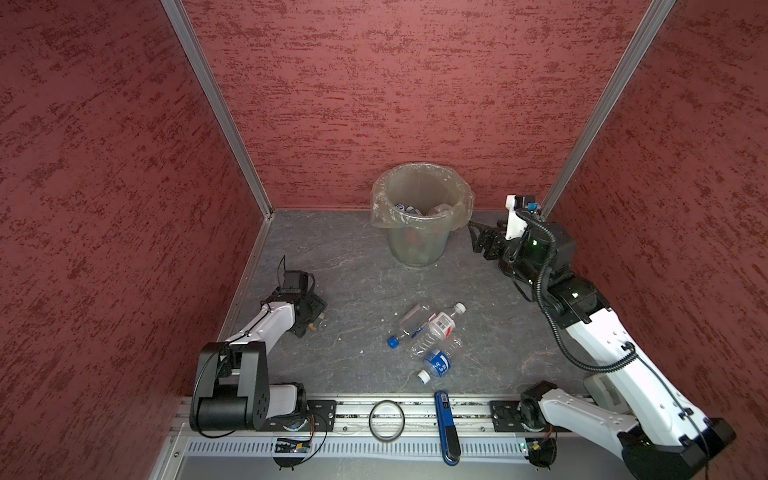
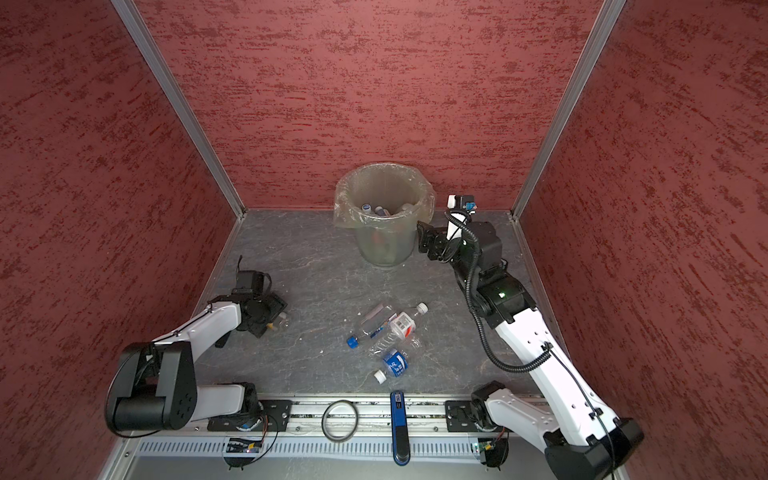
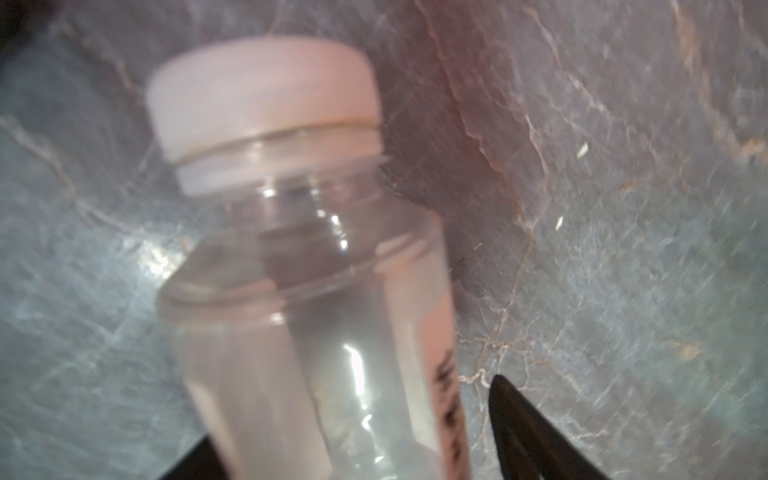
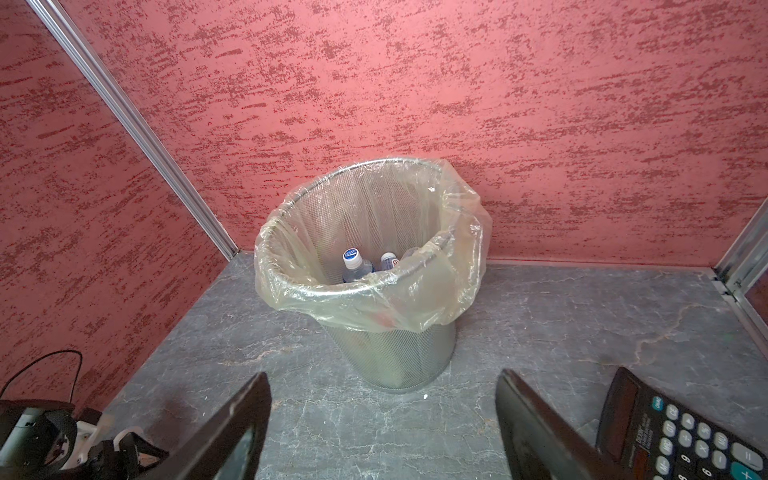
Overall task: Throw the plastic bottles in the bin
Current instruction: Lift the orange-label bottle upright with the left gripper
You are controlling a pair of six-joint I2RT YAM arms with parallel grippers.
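Bag-lined mesh bin [image 4: 332, 289] w/ 2 white-capped bottles [image 4: 354, 264] inside; right gripper [image 4: 383, 376] jaws wide apart, empty; calculator [image 4: 681, 432] just beside one finger.

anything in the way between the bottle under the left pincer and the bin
Nothing visible does. Bare tabletop runs from the white-capped bottle flanked by the left pincer to the bin. The three loose bottles lie off that line; the right pincer hangs beside the bin.
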